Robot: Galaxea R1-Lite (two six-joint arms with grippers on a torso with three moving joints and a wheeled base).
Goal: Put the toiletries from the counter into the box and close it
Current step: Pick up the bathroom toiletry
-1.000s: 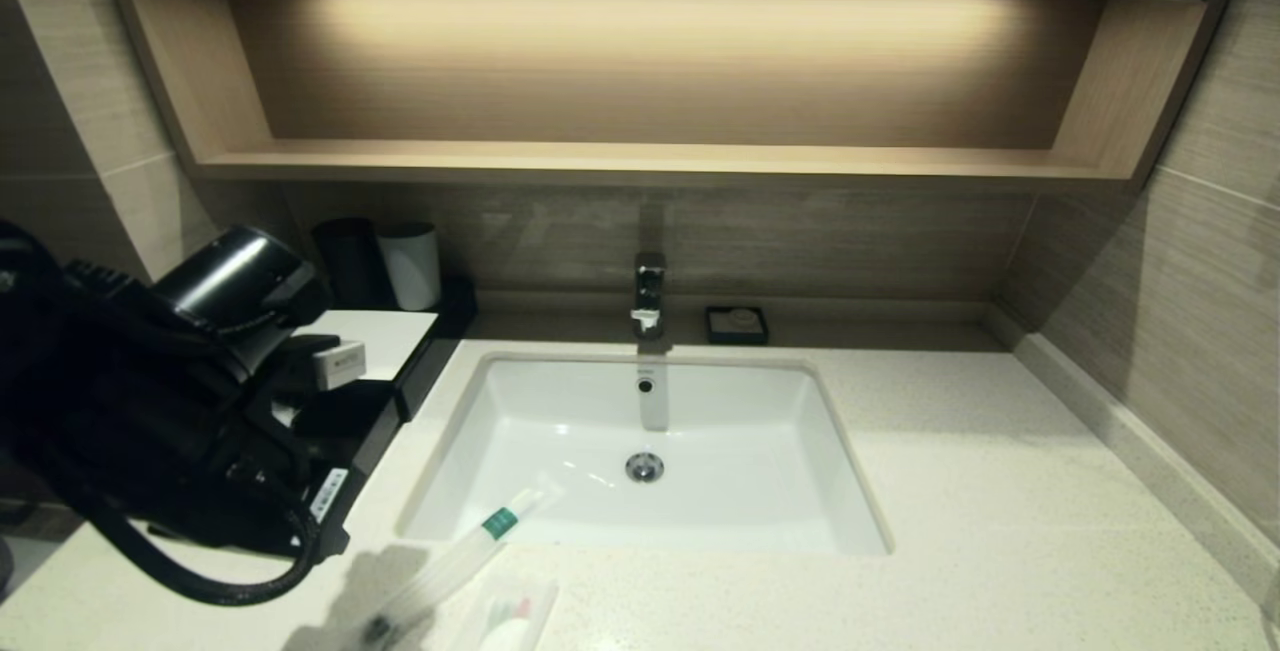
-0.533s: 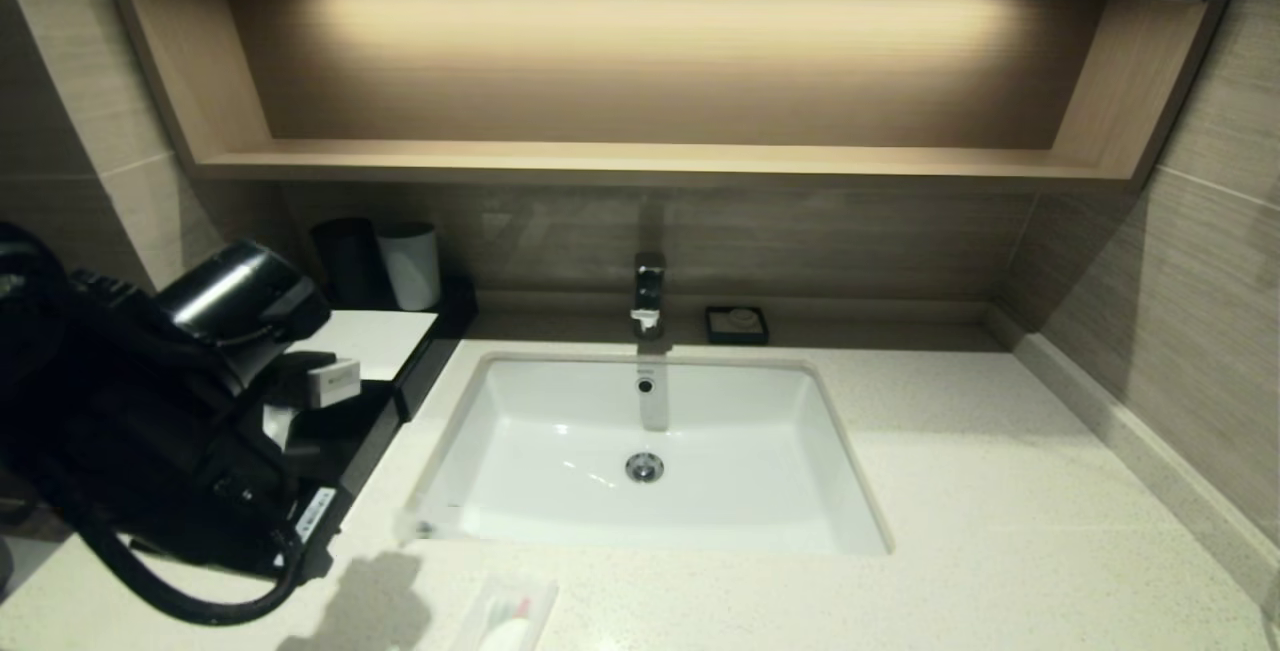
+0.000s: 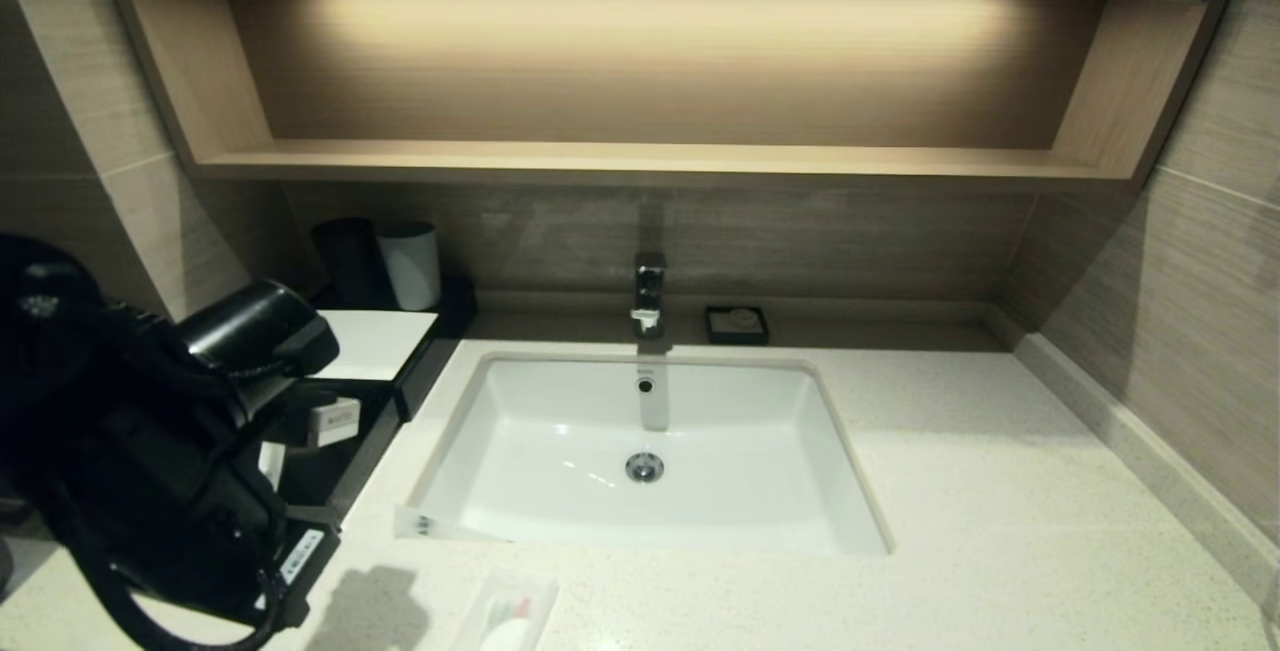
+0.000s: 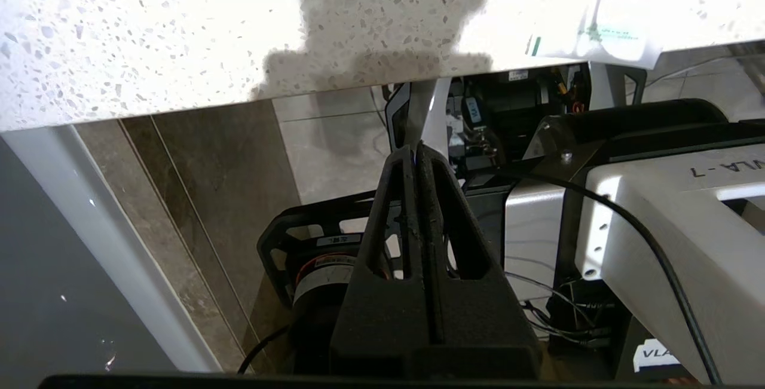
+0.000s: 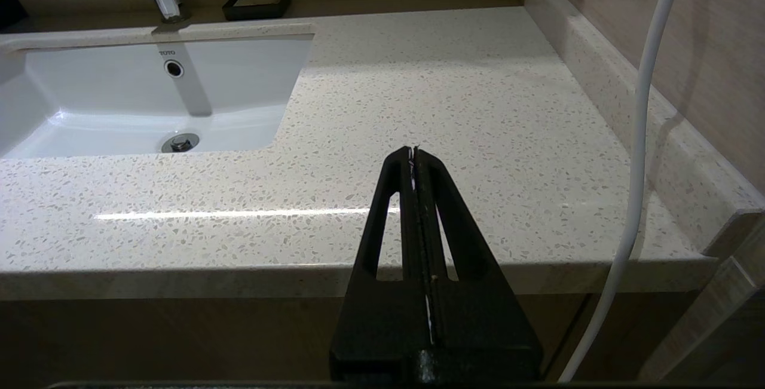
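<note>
My left arm [image 3: 150, 431] hangs over the counter's [image 3: 1000, 491] front left corner and hides its own fingers in the head view. In the left wrist view the left gripper [image 4: 415, 147] is shut and empty, just off the counter's front edge. A slim translucent packet lies at the sink's front left corner. A flat pouch with red-green print [image 3: 510, 613] lies at the front edge and also shows in the left wrist view [image 4: 621, 30]. The black box [image 3: 372, 341] stands at the left, its drawer [image 3: 325, 466] pulled out. My right gripper [image 5: 413, 150] is shut and empty, off the counter's front right.
The white sink [image 3: 650, 431] with its tap [image 3: 649, 293] fills the counter's middle. A black soap dish [image 3: 737, 324] sits behind it. A black cup [image 3: 350, 261] and a white cup [image 3: 410, 266] stand behind the box. A wall bounds the right side. A white cable [image 5: 639, 138] hangs near the right gripper.
My left arm has moved down and towards the front left. The slim packet went from the counter's front to the sink's front left corner; its green band no longer shows.
</note>
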